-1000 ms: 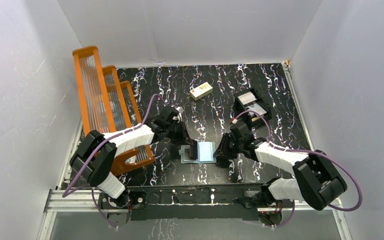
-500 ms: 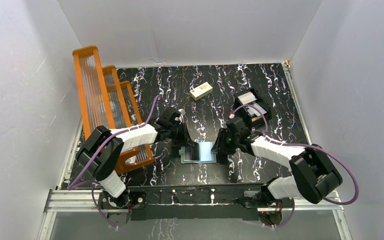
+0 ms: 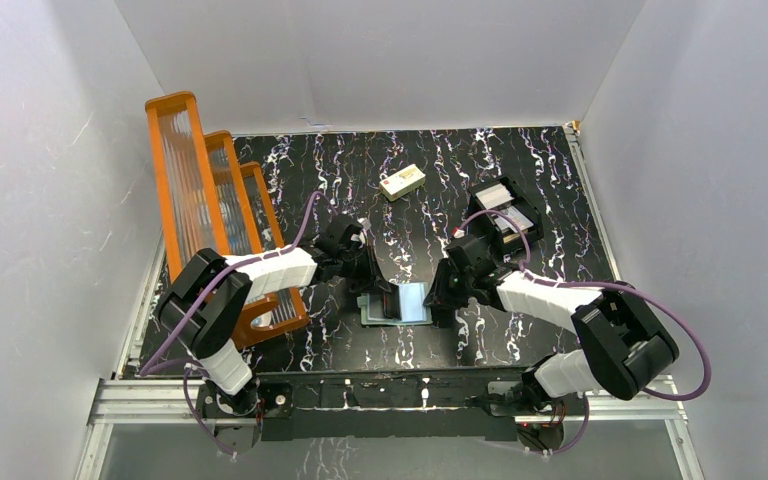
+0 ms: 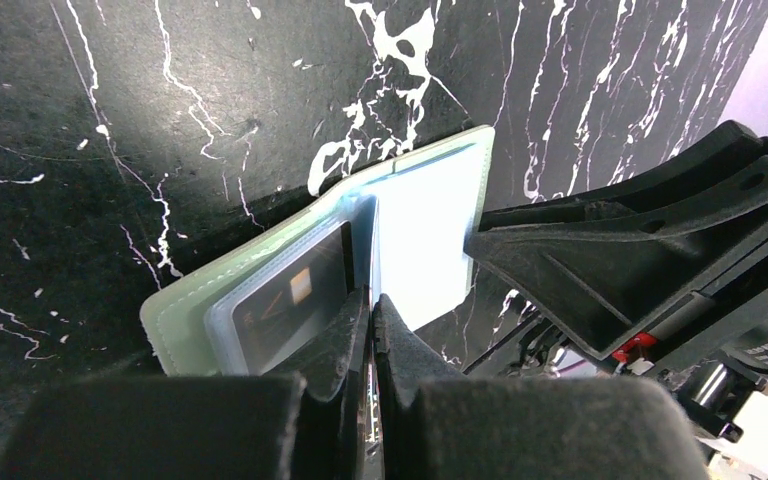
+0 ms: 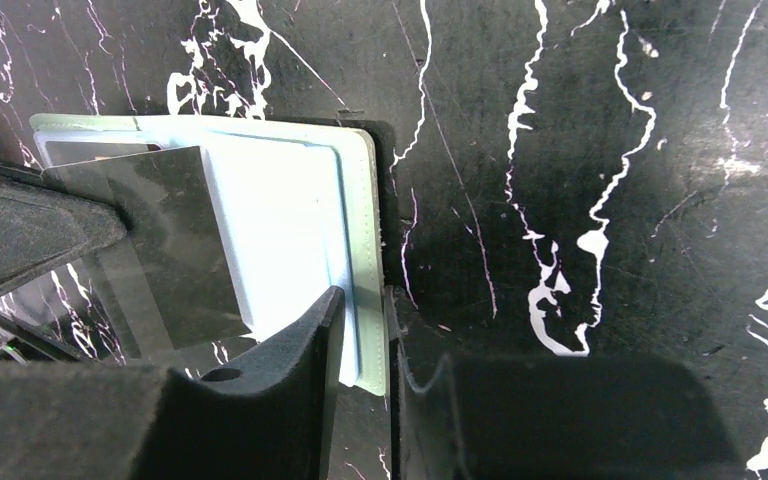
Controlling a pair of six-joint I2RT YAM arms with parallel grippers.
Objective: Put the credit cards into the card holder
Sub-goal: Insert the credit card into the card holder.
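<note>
So the card holder (image 3: 412, 303) is lying flat and open on the black marble-look table (image 3: 560, 180), pale blue lining facing up, right between the two grippers and towards the near edge.

The left gripper (image 4: 371, 298) comes in from the holder's left. Its fingers are pinched tight on the top edge of a plastic sleeve (image 4: 260, 320) that rises from the holder's spine, so that page stands tilted up instead of lying flat. You can see a dark card with a gold chip (image 4: 295, 300) lying flat beside that sleeve. From the right wrist cam the same page just looks like a glossy dark sheet standing over the holder's left half.

The right gripper (image 5: 365, 300) is on the holder's right edge. One finger sits on the blue lining and the other is just outside the grey-green cover, with the rim squeezed in the narrow gap between them, so it's clamped on the holder.

The loose credit cards (image 3: 500, 198) are the pale ones sitting in a black tray (image 3: 532, 208), behind and to the right of the holder and clear of it. I can't tell how many are in there from the top view.

There's also a cream block (image 3: 402, 181) further back, almost straight behind the holder and well apart from it. A tall orange rack (image 3: 205, 210) with clear panels stands off to the holder's left, against the side wall.
</note>
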